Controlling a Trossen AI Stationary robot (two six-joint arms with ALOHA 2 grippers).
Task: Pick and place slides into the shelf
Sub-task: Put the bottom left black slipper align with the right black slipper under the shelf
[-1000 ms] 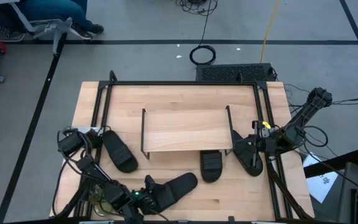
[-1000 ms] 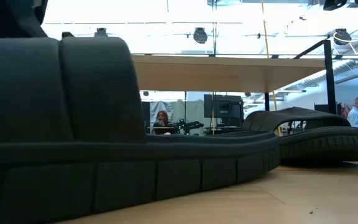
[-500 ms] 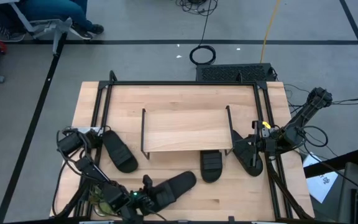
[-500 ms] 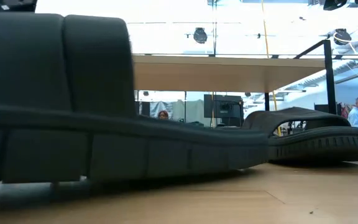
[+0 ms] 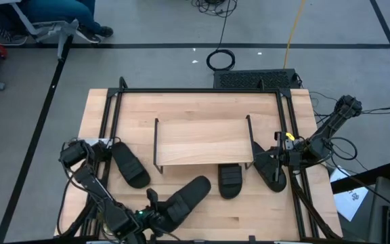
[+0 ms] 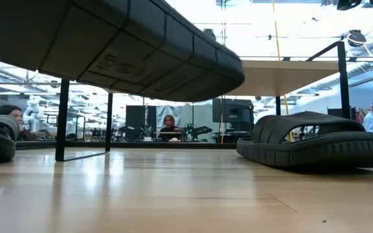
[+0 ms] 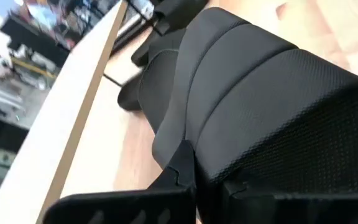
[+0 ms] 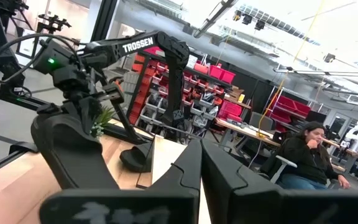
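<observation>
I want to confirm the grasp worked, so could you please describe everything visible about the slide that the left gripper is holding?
The held slide is a matte black open-toe sandal with a wide ribbed strap and an elongated oval sole of rubbery-looking foam. The left gripper, near the table's front edge, is shut on its strap. In the low view the slide hangs clear of the tabletop, tilted, showing a segmented tread with moulded markings underneath. Its heel end points toward the shelf and it touches nothing but the gripper.
</observation>
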